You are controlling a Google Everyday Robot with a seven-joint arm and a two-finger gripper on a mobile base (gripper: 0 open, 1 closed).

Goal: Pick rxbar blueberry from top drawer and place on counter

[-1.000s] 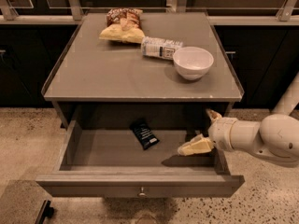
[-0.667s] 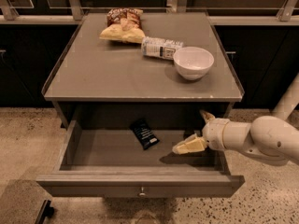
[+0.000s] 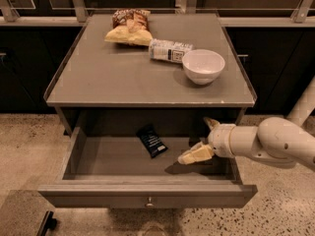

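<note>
The rxbar blueberry (image 3: pixel 151 140), a small dark wrapper with white lettering, lies flat on the floor of the open top drawer (image 3: pixel 98 194), near its back middle. My gripper (image 3: pixel 194 139) reaches in from the right over the drawer's right part, open and empty, a short way right of the bar and not touching it. One cream finger (image 3: pixel 195 155) points left toward the bar, the other (image 3: pixel 211 124) sits up by the drawer's back edge. The counter (image 3: pixel 123 77) is the grey-brown top above the drawer.
On the counter stand a yellow-brown chip bag (image 3: pixel 128 28) at the back, a white-labelled bottle (image 3: pixel 170 50) lying on its side, and a white bowl (image 3: pixel 203 66) at the right. The drawer knob (image 3: pixel 149 199) faces front. Speckled floor surrounds the unit.
My gripper has moved left inside the drawer, closer to the bar. The bar and the counter items have not moved.
</note>
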